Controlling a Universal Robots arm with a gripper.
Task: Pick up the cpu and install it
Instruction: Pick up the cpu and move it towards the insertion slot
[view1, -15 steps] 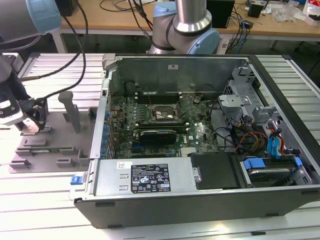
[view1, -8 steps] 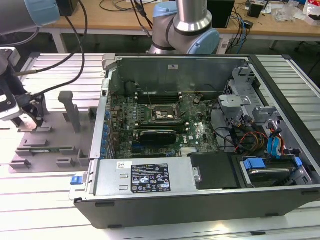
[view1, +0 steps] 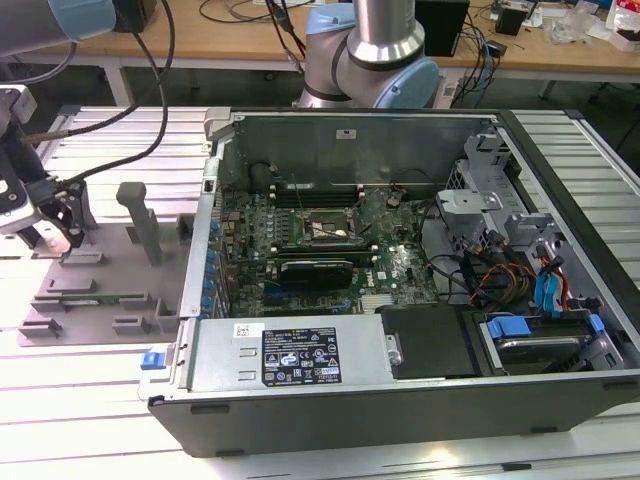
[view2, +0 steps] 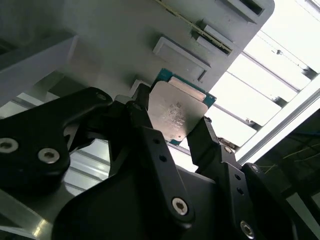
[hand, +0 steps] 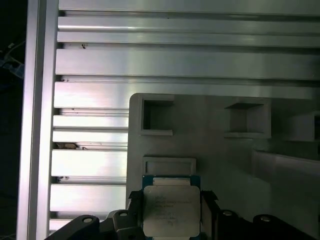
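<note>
The claw (view2: 174, 122) is closed on the cpu (hand: 167, 210). In both wrist views one black finger (view2: 207, 145) presses on each side of the little square chip, and the shiny silver top faces up. The fingers hold it by its edges, most likely so that nothing rubs the flat top or the side underneath, and so that it hangs level. The chip is over the grey tray (hand: 215, 150), just beside a small raised block that probably keeps it from sliding about when it rests there. The chip is not touching the tray but is lifted clear of it. The tray lies on a table of long metal slats (hand: 90, 165). In the exterior view the claw (view1: 48, 232) is far over on the exterior view's left, above that same tray (view1: 100, 290). The open computer case (view1: 300, 355) lies flat on its side in the middle, so the green board inside faces up and can be reached from above. The black-framed socket (view1: 325, 230) sits in the middle of that board with nothing in it, well apart from the claw — this looks like the place where the chip belongs. So the pick-up part seems to be under way, and the putting-in part is not done yet.
</note>
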